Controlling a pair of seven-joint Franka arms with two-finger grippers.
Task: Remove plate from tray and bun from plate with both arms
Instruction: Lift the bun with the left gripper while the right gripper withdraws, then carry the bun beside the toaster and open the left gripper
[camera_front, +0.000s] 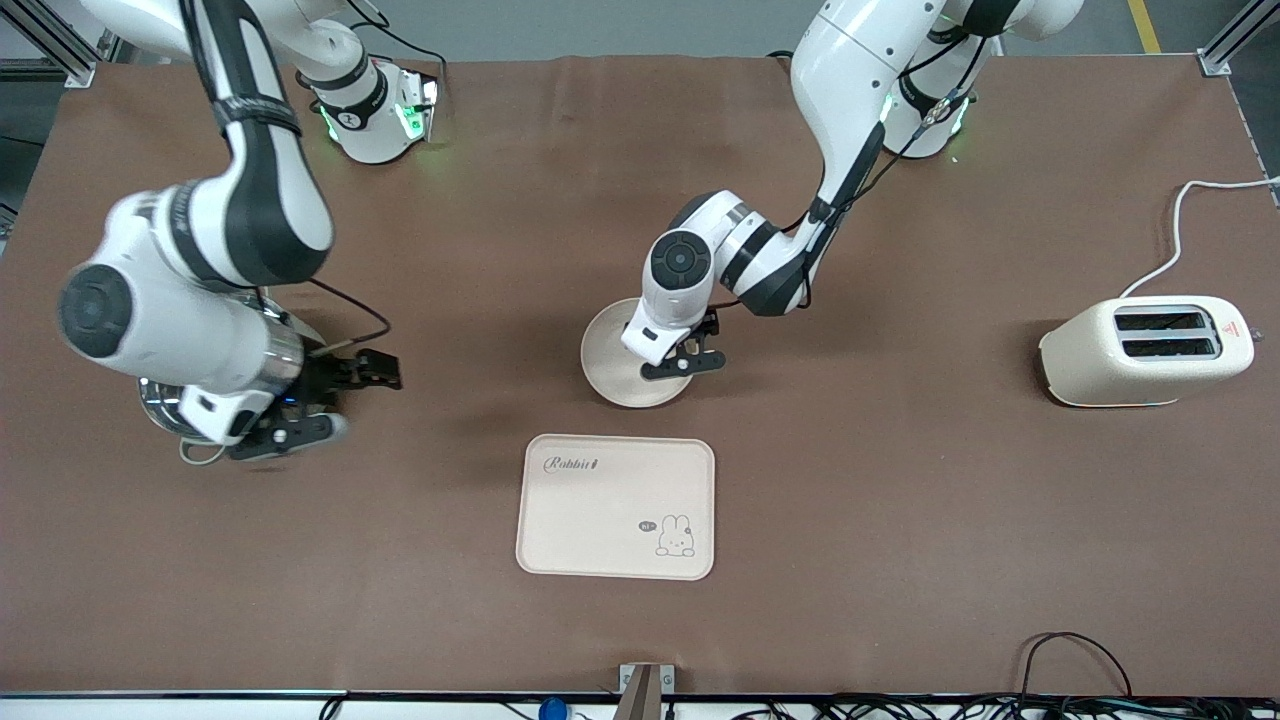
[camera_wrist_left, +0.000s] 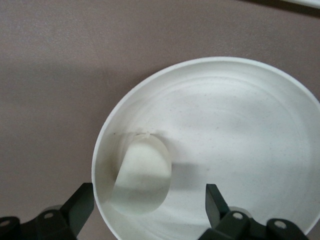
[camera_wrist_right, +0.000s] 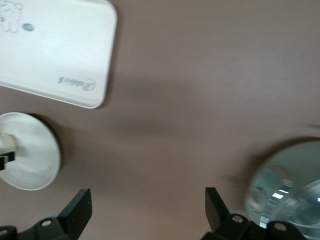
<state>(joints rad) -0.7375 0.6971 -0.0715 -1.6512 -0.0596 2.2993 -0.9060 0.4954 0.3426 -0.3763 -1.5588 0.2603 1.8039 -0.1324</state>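
The round cream plate (camera_front: 612, 368) lies on the brown table, farther from the front camera than the tray. In the left wrist view the plate (camera_wrist_left: 235, 130) holds the pale bun (camera_wrist_left: 142, 175) close to its rim. My left gripper (camera_front: 693, 352) hangs low over the plate's edge, open (camera_wrist_left: 148, 205), with one finger outside the rim and one over the plate, the bun between them and untouched. The left hand hides the bun in the front view. My right gripper (camera_front: 340, 400) is open and empty (camera_wrist_right: 148, 207) over bare table toward the right arm's end. The plate (camera_wrist_right: 30, 152) also shows in the right wrist view.
A rectangular cream tray with a rabbit drawing (camera_front: 615, 505) lies nearer the front camera than the plate, and shows in the right wrist view (camera_wrist_right: 55, 50). A shiny metal pot (camera_front: 160, 405) (camera_wrist_right: 290, 185) sits under the right arm. A cream toaster (camera_front: 1145, 350) stands at the left arm's end.
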